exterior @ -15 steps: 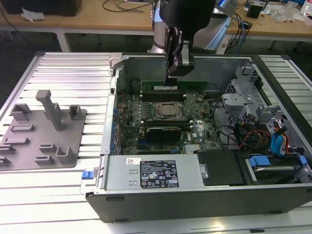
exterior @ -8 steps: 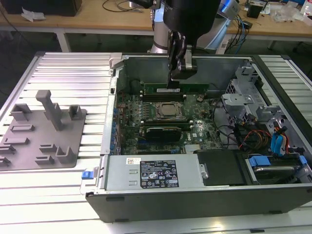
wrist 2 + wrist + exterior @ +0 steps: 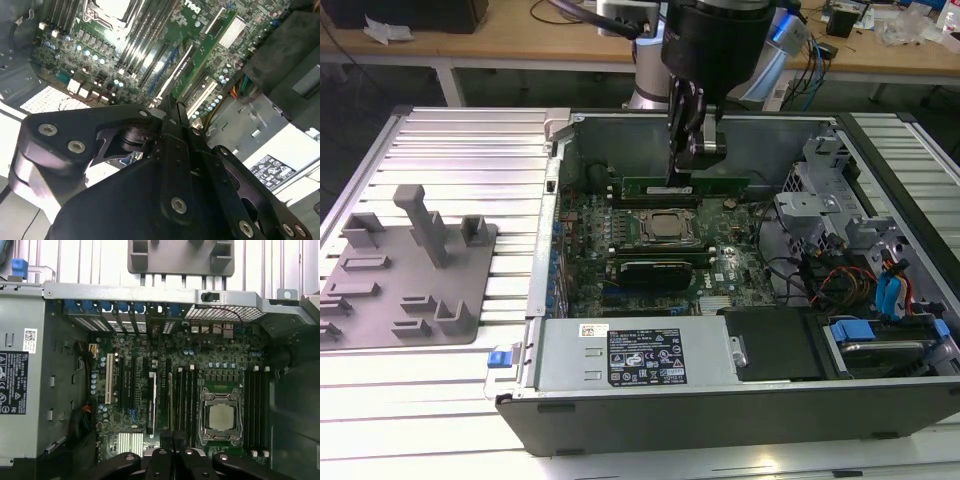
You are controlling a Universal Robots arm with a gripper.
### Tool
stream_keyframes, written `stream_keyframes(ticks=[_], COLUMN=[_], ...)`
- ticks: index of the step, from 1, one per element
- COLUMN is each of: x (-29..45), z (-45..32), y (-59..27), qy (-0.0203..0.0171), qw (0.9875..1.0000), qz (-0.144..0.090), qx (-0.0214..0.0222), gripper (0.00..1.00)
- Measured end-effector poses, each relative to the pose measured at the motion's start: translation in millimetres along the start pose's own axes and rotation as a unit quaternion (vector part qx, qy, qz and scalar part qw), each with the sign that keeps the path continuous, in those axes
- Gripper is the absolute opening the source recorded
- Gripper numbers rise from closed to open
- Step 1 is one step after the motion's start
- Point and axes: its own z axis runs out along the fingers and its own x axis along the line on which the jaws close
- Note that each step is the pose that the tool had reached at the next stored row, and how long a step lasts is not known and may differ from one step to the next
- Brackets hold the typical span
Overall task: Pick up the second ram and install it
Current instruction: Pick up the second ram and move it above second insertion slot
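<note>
- Hand [image 3: 682, 172] hangs down into the open computer case [image 3: 720, 415]. In the exterior view its tip shows just beyond the CPU socket [image 3: 665, 228].
- Fingers are drawn nearly together with only a thin gap, pinching the upper edge of the second ram [image 3: 720, 186]. The grip sits near the middle of the stick's length.
- Second ram is a green stick, on edge and level, held above the board, over the socket's side toward the power supply.
- In the first wrist view the fingertips [image 3: 165, 447] are close together over the black memory slots [image 3: 186, 400], on the socket's side toward the power supply [image 3: 20, 380].
- Grey fixture [image 3: 410, 270] rests on the worktop [image 3: 470, 150] outside the case, well apart from the socket, on the exterior view's left.
</note>
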Motion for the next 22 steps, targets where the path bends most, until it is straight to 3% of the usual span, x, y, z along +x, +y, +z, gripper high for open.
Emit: stream_keyframes(ticks=[1,8,22], x=[-5.0,-17.1,-29.6], z=[2.4,10.6,36.6], y=[-0.3,-1.1,-3.0], qy=[0.0,0.0,0.0], qw=[1.0,1.0,1.0], qz=[0.0,0.0,0.0], qx=[0.0,0.0,0.0], gripper=[0.09,0.09,0.09])
